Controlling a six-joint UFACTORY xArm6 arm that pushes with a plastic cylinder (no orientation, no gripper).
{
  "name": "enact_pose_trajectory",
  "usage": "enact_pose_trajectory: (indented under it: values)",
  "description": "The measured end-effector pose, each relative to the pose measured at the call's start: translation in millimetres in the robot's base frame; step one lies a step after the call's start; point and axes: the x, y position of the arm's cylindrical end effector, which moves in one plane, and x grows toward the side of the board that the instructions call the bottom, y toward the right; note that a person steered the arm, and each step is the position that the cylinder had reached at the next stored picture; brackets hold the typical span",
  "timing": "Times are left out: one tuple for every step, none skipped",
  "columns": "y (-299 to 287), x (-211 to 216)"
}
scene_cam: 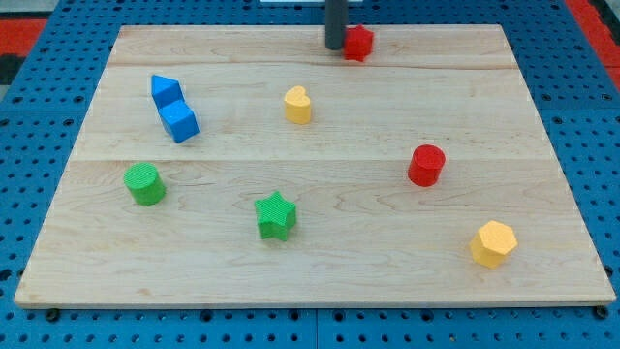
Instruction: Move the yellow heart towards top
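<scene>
A green star (pixel 276 215) sat at six o'clock, a red cylinder (pixel 426 165) at three, a green cylinder (pixel 144 183) at nine.

No text, label, brand, number or sign can be read anywhere. The wooden tabletop (pixel 320 262) carries only plain grain and seams, and every block lying on it has unmarked faces.
</scene>
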Motion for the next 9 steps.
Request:
enact_pose_trajectory:
  values:
    - [59, 0]
    - [71, 24]
    - [20, 110]
    - [-46, 159]
    - [-108, 138]
    - [-48, 99]
    - [3, 91]
    - [-9, 112]
    - [35, 102]
